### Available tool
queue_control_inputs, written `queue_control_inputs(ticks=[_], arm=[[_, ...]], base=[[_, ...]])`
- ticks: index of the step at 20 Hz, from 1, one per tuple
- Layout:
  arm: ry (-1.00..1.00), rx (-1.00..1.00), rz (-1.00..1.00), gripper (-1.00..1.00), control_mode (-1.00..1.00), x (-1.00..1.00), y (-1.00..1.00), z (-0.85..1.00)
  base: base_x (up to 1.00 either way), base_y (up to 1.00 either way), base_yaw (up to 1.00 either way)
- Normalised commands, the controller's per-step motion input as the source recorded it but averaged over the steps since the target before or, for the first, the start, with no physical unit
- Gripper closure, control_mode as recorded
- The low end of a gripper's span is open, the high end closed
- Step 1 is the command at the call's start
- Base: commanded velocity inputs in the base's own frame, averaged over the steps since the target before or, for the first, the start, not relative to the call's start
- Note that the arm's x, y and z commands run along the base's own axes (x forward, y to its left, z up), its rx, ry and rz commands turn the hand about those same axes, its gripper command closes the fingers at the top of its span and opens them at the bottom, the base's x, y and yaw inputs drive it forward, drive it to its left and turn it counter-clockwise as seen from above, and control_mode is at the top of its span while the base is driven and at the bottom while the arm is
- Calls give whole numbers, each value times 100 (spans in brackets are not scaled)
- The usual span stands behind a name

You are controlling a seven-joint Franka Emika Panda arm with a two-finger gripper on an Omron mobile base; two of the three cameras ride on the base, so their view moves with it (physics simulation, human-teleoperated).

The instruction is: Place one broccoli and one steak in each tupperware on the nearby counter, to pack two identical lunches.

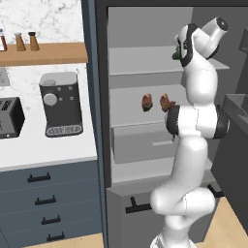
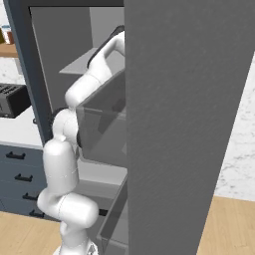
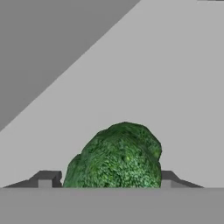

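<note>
Grey fridge shelf lies beneath the gripper, whose half-closed fingers flank the broccoli on both sides. Before withdrawing, confirm firm contact, then lift straight clear of the shelf.

The white arm rises from its base in a bent column: the lower links lean a little to one side, then the dark-ringed elbow joint sits at the middle height, and the upper link goes straight up from it. At the top the wrist turns forward and the hand reaches away from the base, into the open fridge. In the hand view the gripper has its two dark fingertips standing apart, one on each side of a broccoli. The green head fills the space between them and touches both, so the jaws are closed on it.
</note>
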Motion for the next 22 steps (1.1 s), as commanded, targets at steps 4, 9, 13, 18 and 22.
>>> queue_control_inputs(ticks=[4, 9, 13, 18, 22], arm=[[-12, -7, 0, 100, -100, -90, 48, -2], [-10, 0, 0, 100, -100, -100, 96, -41], [0, -7, 0, 100, -100, -100, 78, -8], [1, -16, 0, 100, -100, -100, 35, 0], [14, -15, 0, 100, -100, -100, 12, 17]], base=[[0, 0, 0], [0, 0, 0], [0, 0, 0], [0, 0, 0], [0, 0, 0]])
